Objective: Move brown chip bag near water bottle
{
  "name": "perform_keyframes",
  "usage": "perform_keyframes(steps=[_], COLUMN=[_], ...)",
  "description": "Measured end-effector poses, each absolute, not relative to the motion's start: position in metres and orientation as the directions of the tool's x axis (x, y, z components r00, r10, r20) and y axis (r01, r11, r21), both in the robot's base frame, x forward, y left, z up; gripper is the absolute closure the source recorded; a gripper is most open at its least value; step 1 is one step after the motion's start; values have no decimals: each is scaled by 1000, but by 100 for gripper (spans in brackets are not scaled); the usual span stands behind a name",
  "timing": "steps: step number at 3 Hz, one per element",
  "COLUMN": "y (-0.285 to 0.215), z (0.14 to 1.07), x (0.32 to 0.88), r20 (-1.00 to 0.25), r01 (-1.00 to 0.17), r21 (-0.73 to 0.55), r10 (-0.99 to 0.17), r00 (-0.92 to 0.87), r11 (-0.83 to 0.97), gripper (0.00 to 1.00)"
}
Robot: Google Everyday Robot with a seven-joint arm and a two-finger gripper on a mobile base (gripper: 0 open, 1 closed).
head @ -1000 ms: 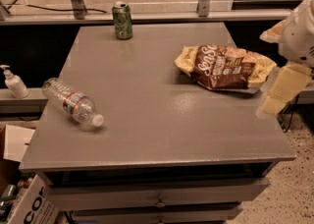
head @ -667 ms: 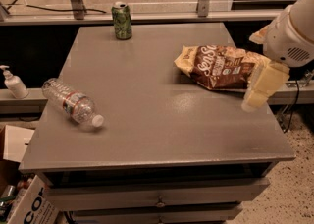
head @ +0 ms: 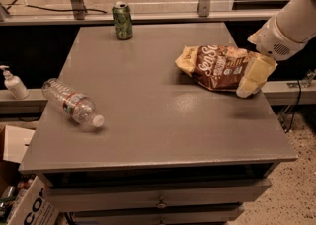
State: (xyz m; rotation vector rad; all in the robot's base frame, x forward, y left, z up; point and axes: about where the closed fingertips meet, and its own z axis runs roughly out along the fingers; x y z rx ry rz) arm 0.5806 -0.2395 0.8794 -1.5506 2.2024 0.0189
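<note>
The brown chip bag [head: 221,66] lies on the right side of the grey table [head: 148,120], dark brown in the middle with pale yellow ends. The water bottle [head: 72,102] lies on its side near the table's left edge, white cap pointing front right. My gripper [head: 254,77] hangs from the white arm at the right and sits over the bag's right end, its pale fingers pointing down toward the table. The bag and the bottle are far apart.
A green soda can [head: 122,20] stands at the back of the table. A small white pump bottle [head: 14,84] stands on a ledge to the left. Cardboard boxes [head: 19,194] sit on the floor at the lower left. Drawers run below the table's front edge.
My gripper has moved left and inward from beyond the table's right edge to the bag's right end. The bag, bottle and can have not moved.
</note>
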Motion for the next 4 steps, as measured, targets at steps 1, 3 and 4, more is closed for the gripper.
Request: perform_keyframes(steps=[1, 3, 4], y=[-250, -253, -246], z=[858, 837, 847], x=[615, 646, 642], r20=[-367, -372, -395], r01=[-896, -896, -899], r21=[-206, -180, -177], r10=[-880, -871, -866], r00=[-303, -320, -307], r11=[394, 406, 400], gripper=[0, 41, 64])
